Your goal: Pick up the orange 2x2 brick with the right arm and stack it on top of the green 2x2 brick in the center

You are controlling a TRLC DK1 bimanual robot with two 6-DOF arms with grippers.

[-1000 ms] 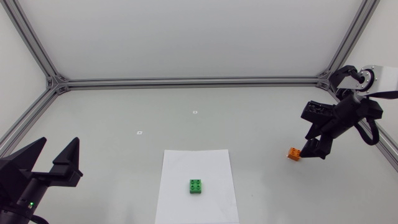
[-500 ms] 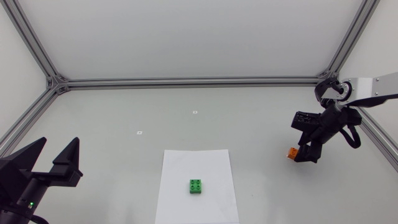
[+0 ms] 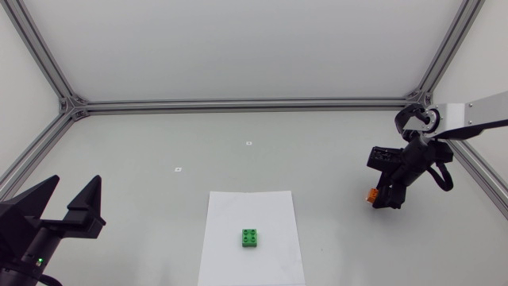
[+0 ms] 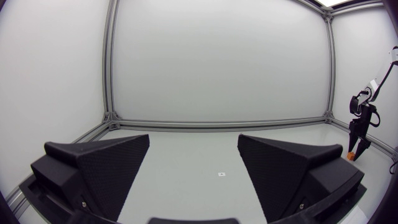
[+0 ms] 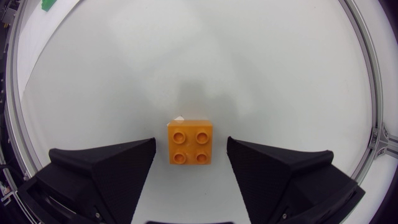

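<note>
The orange 2x2 brick [image 5: 190,142] lies studs up on the table, between the open fingers of my right gripper [image 5: 190,163], touched by neither. From above, that gripper [image 3: 386,198] hangs over the brick [image 3: 370,195] at the right of the table and hides most of it. The green 2x2 brick [image 3: 251,237] sits on a white paper sheet [image 3: 252,208] near the table's front middle; a corner of it [image 5: 48,4] shows far ahead in the right wrist view. My left gripper [image 3: 55,208] stands open at the front left, holding nothing [image 4: 193,171].
An aluminium frame [image 3: 238,103] runs along the table's back and sides. Two small white markers [image 3: 248,143] lie on the grey surface behind the paper.
My right gripper has moved left and down over the orange brick, which now is mostly covered from above. The left arm and the green brick have not moved.
</note>
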